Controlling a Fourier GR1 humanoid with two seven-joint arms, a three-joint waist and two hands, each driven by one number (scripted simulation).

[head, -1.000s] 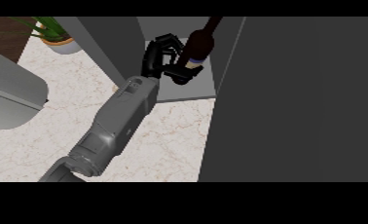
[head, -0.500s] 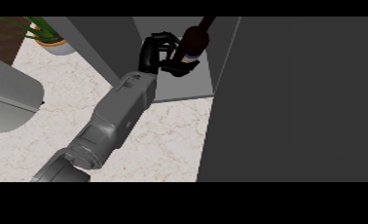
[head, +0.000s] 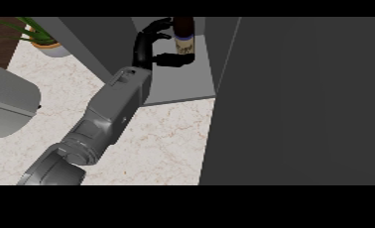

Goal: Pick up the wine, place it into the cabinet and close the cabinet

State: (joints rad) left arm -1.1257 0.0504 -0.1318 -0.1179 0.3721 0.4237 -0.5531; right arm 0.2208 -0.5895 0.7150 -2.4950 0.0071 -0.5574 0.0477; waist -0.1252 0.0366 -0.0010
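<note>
The wine bottle, dark with a pale label and a blue band, stands upright inside the open grey cabinet, its top cut off by the view's upper edge. My left hand reaches in from the lower left and is opening around it: the fingers are loosened, their tips at its left side, and the thumb is just below the label. The cabinet's door stands open as a large dark panel filling the right side. My right hand does not show.
A potted green plant sits at the back left of the marbled counter. A rounded grey object lies at the left edge. The cabinet's left wall runs close beside my forearm.
The bottle has gone from leaning to upright and has shifted left, deeper into the cabinet, with my left hand still on it. The hand's fingers look less tightly wrapped.
</note>
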